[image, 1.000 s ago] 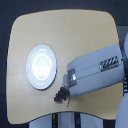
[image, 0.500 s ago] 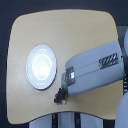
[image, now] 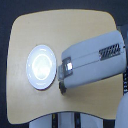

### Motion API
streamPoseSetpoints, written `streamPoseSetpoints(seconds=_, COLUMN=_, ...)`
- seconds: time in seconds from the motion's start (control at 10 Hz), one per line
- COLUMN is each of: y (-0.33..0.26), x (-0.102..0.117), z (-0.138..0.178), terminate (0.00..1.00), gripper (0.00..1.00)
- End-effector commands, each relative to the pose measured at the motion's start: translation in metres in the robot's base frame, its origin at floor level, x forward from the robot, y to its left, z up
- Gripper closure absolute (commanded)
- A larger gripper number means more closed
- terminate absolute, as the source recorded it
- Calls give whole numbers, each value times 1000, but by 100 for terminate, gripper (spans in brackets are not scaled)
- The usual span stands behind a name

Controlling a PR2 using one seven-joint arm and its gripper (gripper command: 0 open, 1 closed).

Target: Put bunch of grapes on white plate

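Note:
The white plate (image: 41,66) lies on the tan table at the exterior view's left. My arm reaches in from the exterior view's right, and its bulky grey forearm covers most of the gripper (image: 62,88). The gripper's end sits just off the plate's lower right rim. A small dark shape (image: 62,90) shows at the tip. It may be the bunch of grapes, but the view is too blurred to be sure. The fingers themselves are hidden, so I cannot make out how they stand.
The tan table (image: 30,30) has rounded corners, with its front edge well below the gripper. Dark floor surrounds it. A pale object (image: 124,112) stands off the table at the lower right.
The arm has shifted up and slightly left toward the plate. The dark shape at its tip moved with it and now shows less.

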Motion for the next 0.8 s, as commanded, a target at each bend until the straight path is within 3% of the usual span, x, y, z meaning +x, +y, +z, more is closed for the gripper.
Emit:
streamPoseSetpoints(seconds=0.0, y=32, x=32, z=71, terminate=0, gripper=100)
streamPoseSetpoints(seconds=0.4, y=77, x=29, z=81, terminate=0, gripper=100)
streamPoseSetpoints(seconds=0.7, y=114, x=33, z=64, terminate=0, gripper=100)
